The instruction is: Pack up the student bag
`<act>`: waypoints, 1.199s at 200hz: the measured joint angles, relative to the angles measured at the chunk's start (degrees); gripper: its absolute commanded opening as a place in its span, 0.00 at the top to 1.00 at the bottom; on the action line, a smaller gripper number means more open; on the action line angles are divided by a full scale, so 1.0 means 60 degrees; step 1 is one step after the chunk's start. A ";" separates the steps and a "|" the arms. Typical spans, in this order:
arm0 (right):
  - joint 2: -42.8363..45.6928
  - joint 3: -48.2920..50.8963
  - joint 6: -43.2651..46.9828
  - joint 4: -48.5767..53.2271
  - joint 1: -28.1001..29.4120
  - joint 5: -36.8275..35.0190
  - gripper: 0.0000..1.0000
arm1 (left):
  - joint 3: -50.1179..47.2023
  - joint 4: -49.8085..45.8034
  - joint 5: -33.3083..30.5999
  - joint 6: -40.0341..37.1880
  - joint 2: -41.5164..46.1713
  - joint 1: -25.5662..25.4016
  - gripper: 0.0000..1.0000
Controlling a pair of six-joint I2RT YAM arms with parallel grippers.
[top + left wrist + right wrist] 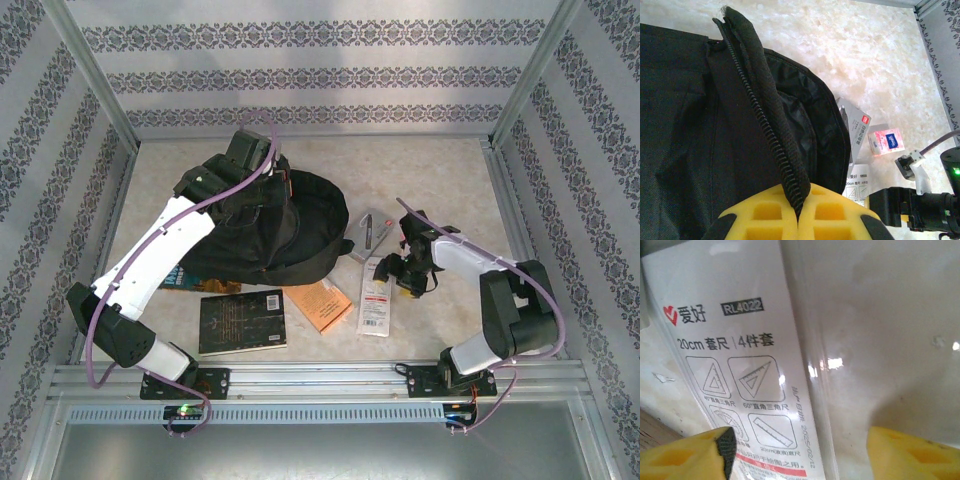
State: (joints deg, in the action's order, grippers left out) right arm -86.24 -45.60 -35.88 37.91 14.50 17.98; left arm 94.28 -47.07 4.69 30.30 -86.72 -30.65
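The student bag (290, 235), a big black backpack, lies in the middle of the table. My left gripper (799, 212) is shut on the bag's zip edge (765, 115) and holds that flap up off the bag's body (685, 130); from above, this gripper (255, 190) is at the bag's far side. My right gripper (800, 455) stands open just over a white ruler-set pack (740, 365), one yellow finger (690, 457) over the pack's printed side and the other past its edge. From above, the right gripper (402, 268) hangs at the upper end of that pack (375, 305).
A black book (242, 322) and an orange book (322, 303) lie in front of the bag, and a blue book (183, 279) pokes out under the left arm. A grey box (372, 232) and a pink tissue pack (886, 140) lie right of the bag. Patterned walls enclose the table.
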 measured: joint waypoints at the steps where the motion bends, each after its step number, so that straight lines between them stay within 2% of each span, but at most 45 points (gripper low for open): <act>1: 0.0000 0.0004 -0.0007 0.0004 0.0000 -0.0015 0.24 | 0.0000 0.0004 0.0007 0.0000 0.0000 0.0000 1.00; 116: -0.0091 0.0255 0.0157 -0.0069 0.0007 0.0051 0.40 | -0.0131 0.0018 0.0127 0.0000 0.0004 0.0000 1.00; 160: -0.0055 0.0266 0.0193 -0.0244 0.0514 0.0000 0.43 | -0.0142 0.0018 0.0153 0.0000 0.0011 0.0004 1.00; 199: -0.0007 0.0510 0.0193 -0.0991 0.0973 0.0852 0.46 | -0.0142 0.0022 0.0157 0.0004 0.0011 0.0004 1.00; 240: 0.0211 0.0940 -0.0007 -0.1847 0.0914 0.1789 0.46 | -0.0142 0.0029 0.0193 0.0004 0.0011 0.0004 1.00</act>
State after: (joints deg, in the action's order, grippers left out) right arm -84.97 -39.97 -35.92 26.83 19.99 28.71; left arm 93.43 -46.89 5.85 30.33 -86.65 -30.63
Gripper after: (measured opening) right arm 0.539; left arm 0.053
